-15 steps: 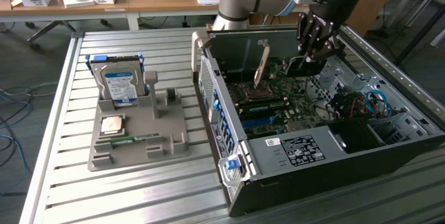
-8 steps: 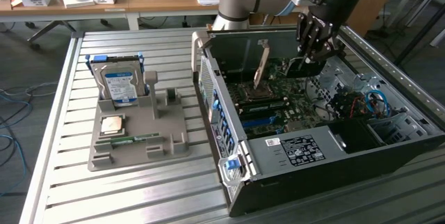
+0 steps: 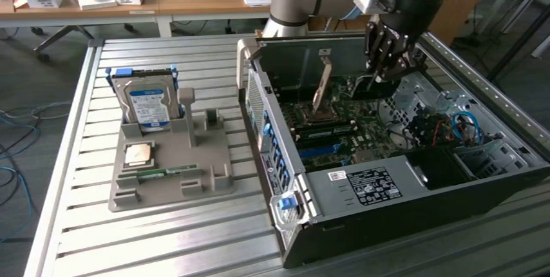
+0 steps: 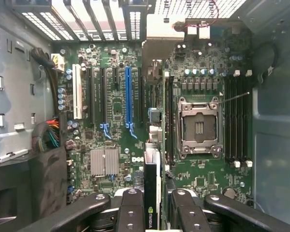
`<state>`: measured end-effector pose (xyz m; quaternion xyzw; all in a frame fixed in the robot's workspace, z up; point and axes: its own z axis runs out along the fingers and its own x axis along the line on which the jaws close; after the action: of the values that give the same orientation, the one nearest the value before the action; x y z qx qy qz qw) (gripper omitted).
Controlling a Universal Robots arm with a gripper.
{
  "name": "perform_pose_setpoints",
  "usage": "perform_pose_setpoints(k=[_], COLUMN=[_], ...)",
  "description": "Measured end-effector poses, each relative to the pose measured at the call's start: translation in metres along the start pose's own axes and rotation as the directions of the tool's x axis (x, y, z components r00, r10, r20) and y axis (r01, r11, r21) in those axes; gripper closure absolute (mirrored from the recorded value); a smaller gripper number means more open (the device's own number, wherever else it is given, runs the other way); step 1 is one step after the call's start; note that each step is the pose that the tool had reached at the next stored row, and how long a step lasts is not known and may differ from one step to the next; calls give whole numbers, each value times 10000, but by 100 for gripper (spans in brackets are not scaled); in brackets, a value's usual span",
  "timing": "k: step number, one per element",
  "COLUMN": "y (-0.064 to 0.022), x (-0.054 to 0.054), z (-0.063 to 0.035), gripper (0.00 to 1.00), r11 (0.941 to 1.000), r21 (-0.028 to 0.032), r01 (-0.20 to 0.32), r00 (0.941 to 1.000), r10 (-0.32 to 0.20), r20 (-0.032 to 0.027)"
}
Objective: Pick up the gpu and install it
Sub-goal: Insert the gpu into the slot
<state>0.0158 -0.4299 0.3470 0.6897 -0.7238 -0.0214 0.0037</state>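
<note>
My gripper (image 3: pixel 391 64) hangs inside the open computer case (image 3: pixel 361 190), above the motherboard (image 3: pixel 331 132). It is shut on the gpu (image 4: pixel 152 186), a thin dark card seen edge-on between the black fingers (image 4: pixel 130 210) in the wrist view, with a green logo near the grip. The card's pale metal bracket (image 4: pixel 159 46) points toward the case's slotted rear wall. From the exterior view the gpu (image 3: pixel 371 89) shows as a dark plate under the fingers, off the board. A long blue slot (image 4: pixel 129 96) lies beside the card, and the empty processor socket (image 4: pixel 198 128) lies on its other side.
A grey parts tray (image 3: pixel 129 196) on the slatted table, at the exterior view's left, holds a hard drive (image 3: pixel 148 103), a processor chip (image 3: pixel 139 154) and a RAM stick (image 3: pixel 159 174). Case walls, coloured cables (image 4: pixel 50 137) and a black power-supply box (image 3: pixel 447 161) surround the board.
</note>
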Motion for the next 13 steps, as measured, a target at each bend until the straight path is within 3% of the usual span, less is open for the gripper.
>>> perform_pose_setpoints(k=[13], y=[-2], x=[29], z=[20], gripper=[73], r11=[10000], r21=[0], r01=[0], r00=[10000], r10=[0], r20=[0])
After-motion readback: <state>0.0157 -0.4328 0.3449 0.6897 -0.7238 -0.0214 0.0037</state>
